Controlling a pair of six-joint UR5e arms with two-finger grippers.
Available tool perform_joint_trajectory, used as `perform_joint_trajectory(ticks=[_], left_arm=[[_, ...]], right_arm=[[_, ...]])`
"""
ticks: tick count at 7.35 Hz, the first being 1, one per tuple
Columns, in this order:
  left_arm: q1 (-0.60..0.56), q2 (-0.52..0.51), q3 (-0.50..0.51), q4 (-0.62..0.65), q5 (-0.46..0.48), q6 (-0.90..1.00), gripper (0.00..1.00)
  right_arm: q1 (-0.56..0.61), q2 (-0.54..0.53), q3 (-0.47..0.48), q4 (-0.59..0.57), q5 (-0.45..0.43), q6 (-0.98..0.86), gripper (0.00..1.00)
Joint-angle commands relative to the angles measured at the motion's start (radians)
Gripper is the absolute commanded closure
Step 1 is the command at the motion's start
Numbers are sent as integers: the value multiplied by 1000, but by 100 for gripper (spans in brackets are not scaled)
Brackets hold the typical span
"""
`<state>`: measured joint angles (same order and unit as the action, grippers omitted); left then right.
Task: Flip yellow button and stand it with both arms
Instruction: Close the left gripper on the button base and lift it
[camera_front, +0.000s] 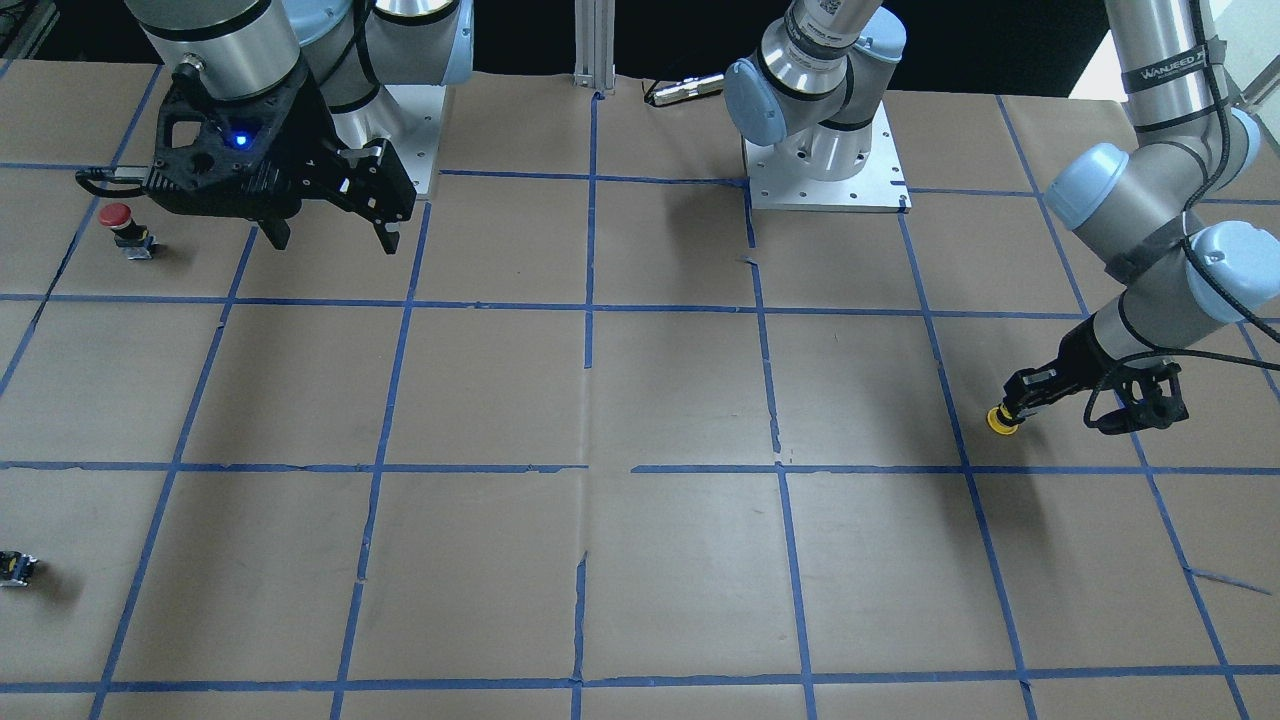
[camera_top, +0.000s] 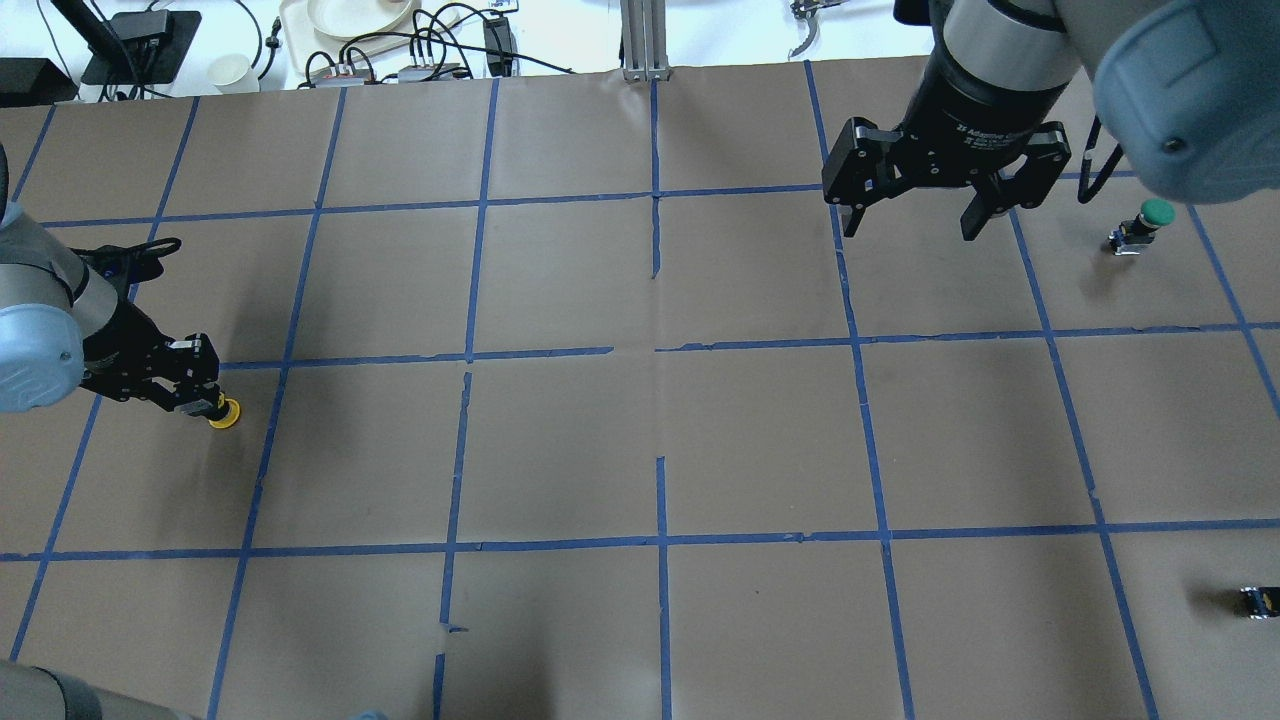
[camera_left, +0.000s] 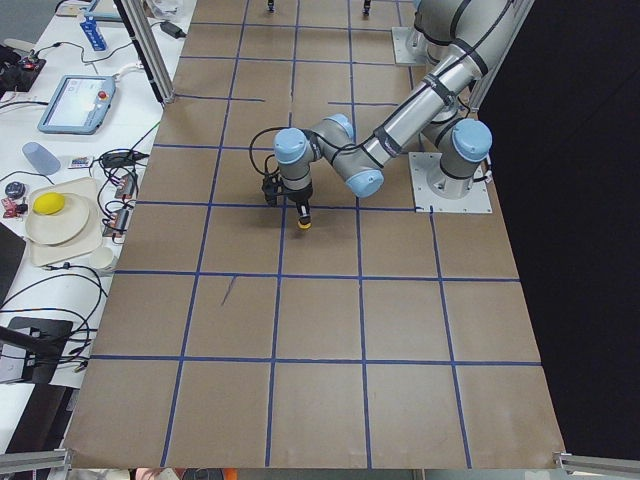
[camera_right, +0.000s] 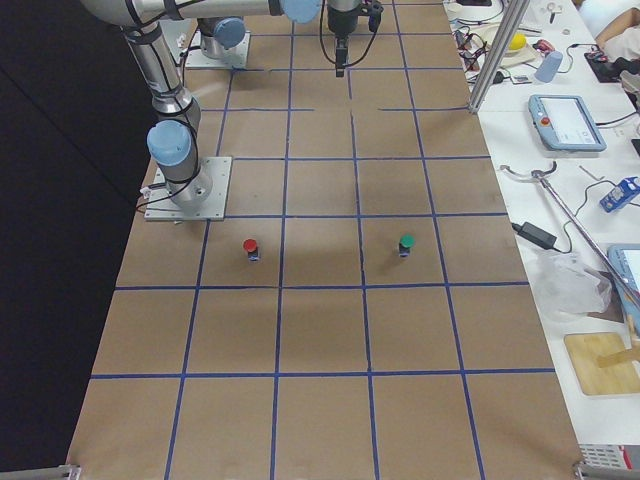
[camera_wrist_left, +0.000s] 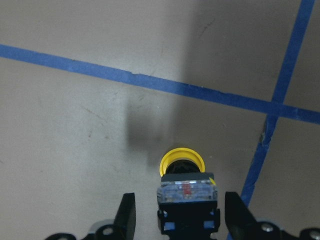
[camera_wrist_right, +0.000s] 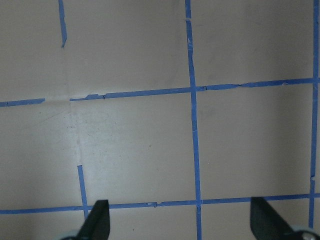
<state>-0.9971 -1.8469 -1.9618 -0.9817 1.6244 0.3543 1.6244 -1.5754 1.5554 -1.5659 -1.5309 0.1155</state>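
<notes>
Both arms are built of silver-grey metal tubes joined by rounded light-blue caps. The left arm (camera_front: 1140, 215) wears a black band printed with white lettering (camera_front: 1170, 72), and a thin black cable (camera_front: 1218, 120) is strapped along it. Each arm is bolted to a square silver base plate (camera_front: 880, 188) dotted with screw holes. The right arm (camera_front: 215, 40) ends in an angular black two-finger gripper (camera_front: 334, 243) with a small blue light (camera_front: 238, 138).
</notes>
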Motion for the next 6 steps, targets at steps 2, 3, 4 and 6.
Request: perform_joint_trajectory(ticks=[2, 3, 4, 6], left_arm=[[0, 0, 1, -17, 0, -5, 98], [0, 3, 18, -61, -1, -3, 100], [-8, 29, 43, -99, -6, -3, 100], [-53, 58, 146, -286, -35, -12, 100]], right_arm=[[2, 0, 0, 4, 0, 1, 0], [2, 0, 2, 6, -2, 1, 0], [2, 0, 2, 6, -2, 1, 0], [2, -2, 11, 3, -2, 1, 0]])
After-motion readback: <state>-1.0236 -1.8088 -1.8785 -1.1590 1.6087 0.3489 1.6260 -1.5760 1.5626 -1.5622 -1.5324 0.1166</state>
